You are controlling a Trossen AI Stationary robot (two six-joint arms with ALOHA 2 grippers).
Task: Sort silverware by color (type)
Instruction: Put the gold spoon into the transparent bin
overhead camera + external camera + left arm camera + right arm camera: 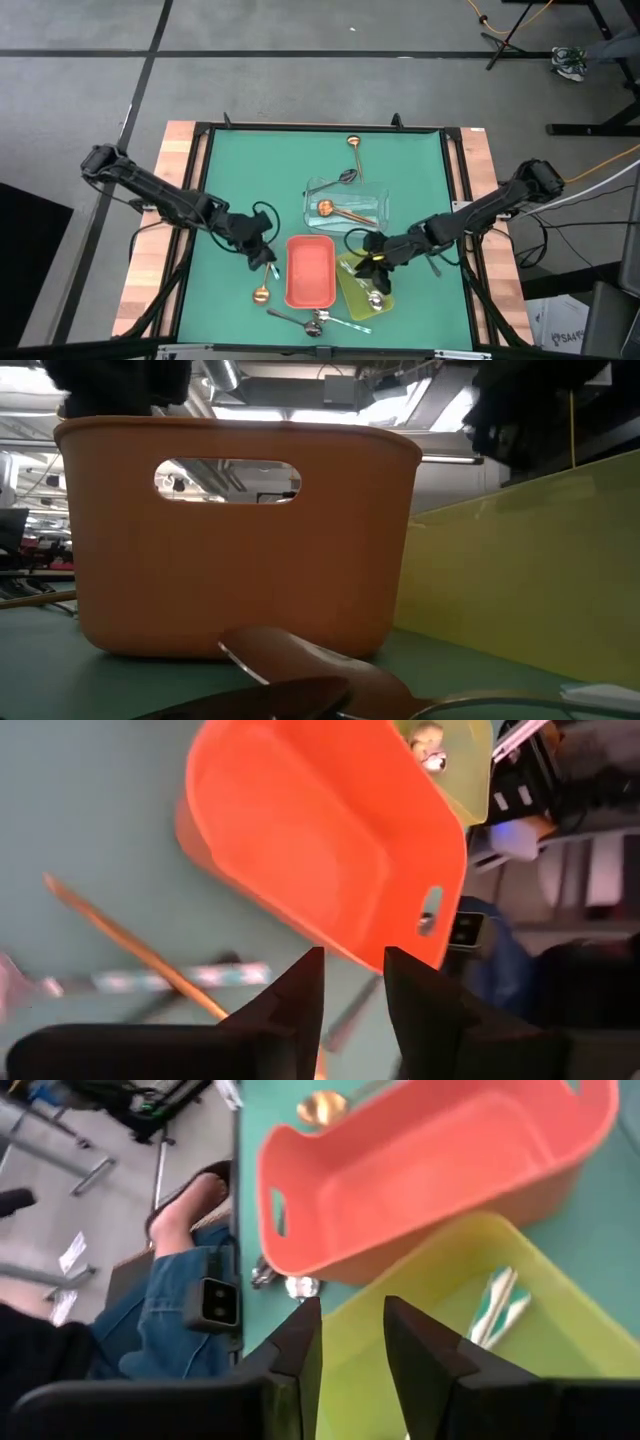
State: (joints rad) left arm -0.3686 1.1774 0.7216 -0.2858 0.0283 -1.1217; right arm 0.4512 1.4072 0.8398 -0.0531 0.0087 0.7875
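Observation:
My left gripper (265,254) (353,1000) hovers over the green mat, left of the red tray (310,272) (300,830), fingers a little apart and empty. A copper spoon (261,291) (130,945) lies flat on the mat just near of it. My right gripper (375,262) (350,1348) is open above the yellow-green tray (350,285) (450,1280), which holds silver pieces (375,298) (500,1305). The clear tray (372,208) holds a copper spoon (330,209). A dark spoon (346,177) leans on its far rim.
Another copper spoon (354,145) lies on the far mat. A dark spoon and a silver piece (318,323) lie by the near edge, close in front of the low camera (300,670). A person's jeans leg and shoe (185,1220) show beyond the near edge. Wooden borders flank the mat.

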